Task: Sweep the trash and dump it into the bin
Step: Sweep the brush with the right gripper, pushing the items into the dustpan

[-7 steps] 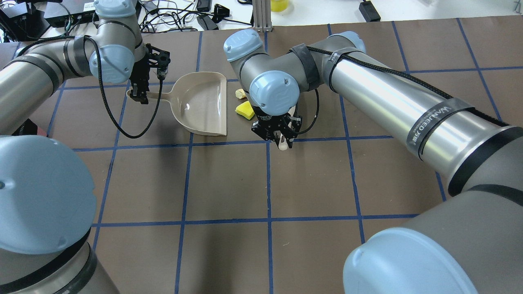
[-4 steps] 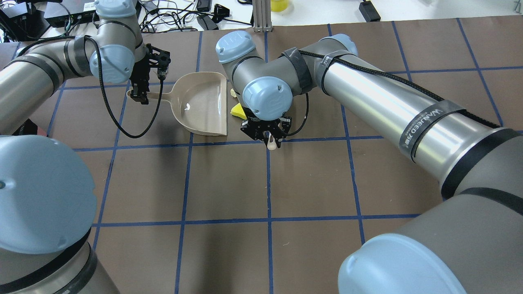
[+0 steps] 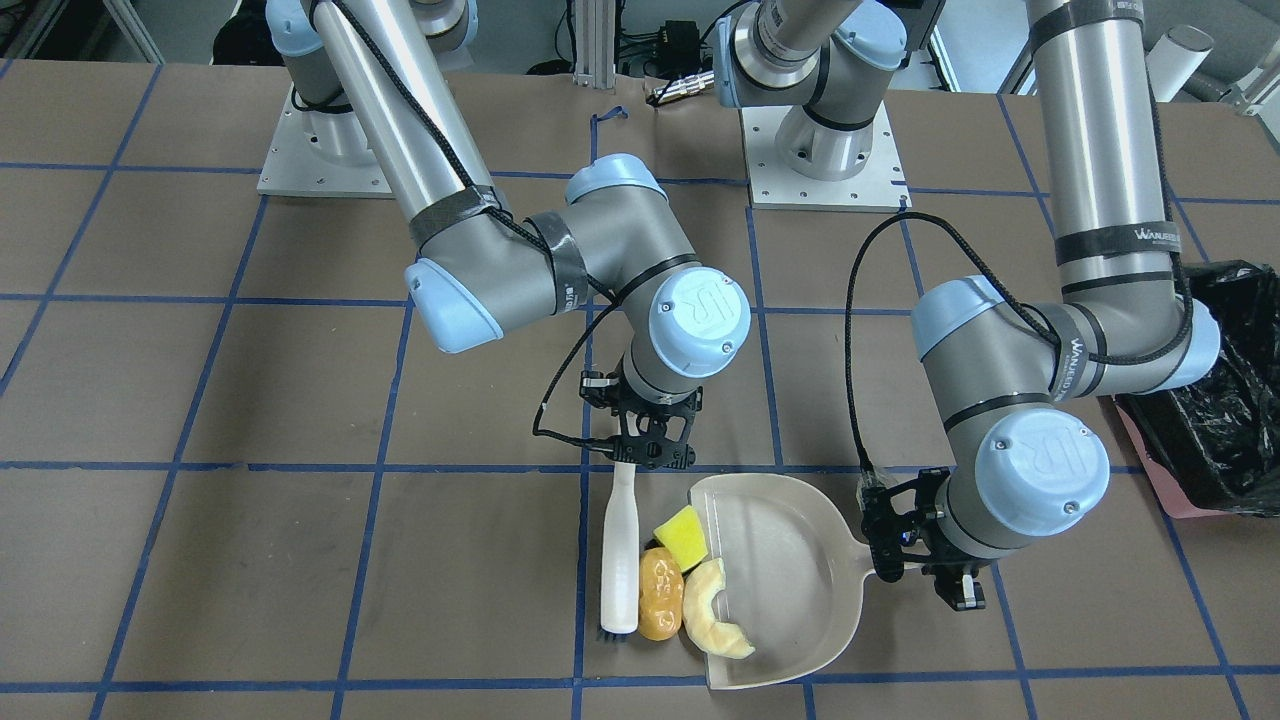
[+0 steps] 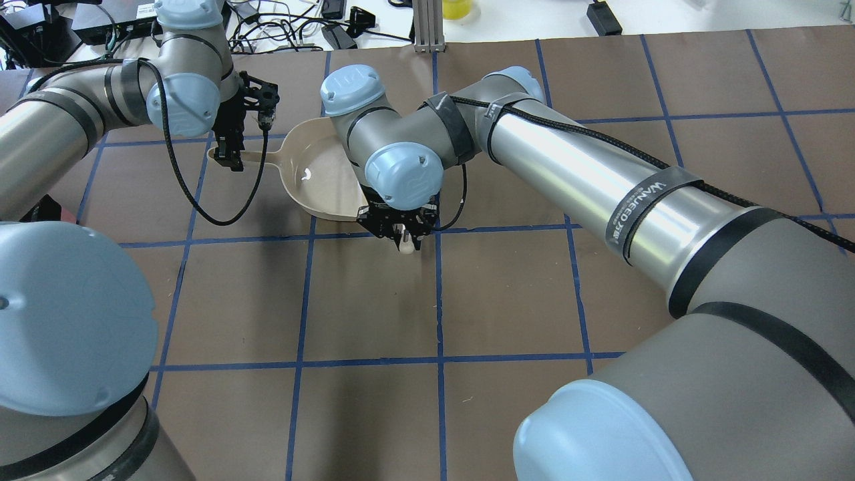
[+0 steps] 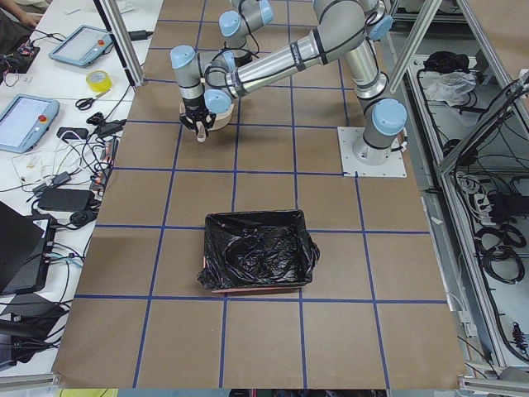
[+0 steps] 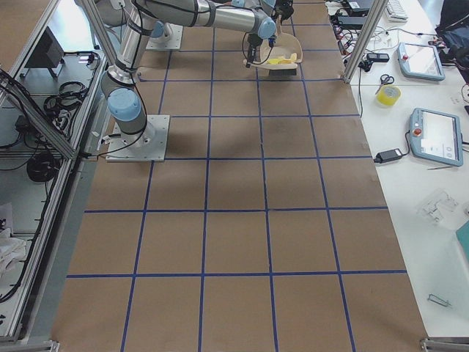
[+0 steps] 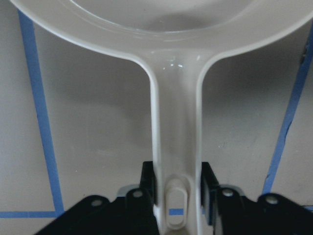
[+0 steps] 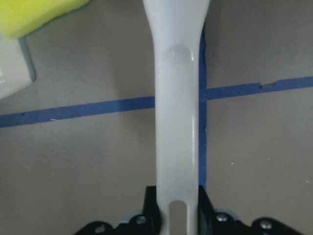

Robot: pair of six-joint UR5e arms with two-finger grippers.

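Note:
In the front-facing view the white brush presses the golden-brown lump, the cream crescent and the yellow wedge against the open lip of the beige dustpan. My right gripper is shut on the brush handle. My left gripper is shut on the dustpan handle. The pink bin with its black bag stands at the right edge. In the overhead view my right arm hides the trash.
The bin sits well apart from the dustpan along the table. Cables and electronics lie past the table's far edge. Blue tape lines grid the brown tabletop.
My right gripper has swept the brush left toward the dustpan, pushing the trash to its lip. The left gripper and dustpan have not moved.

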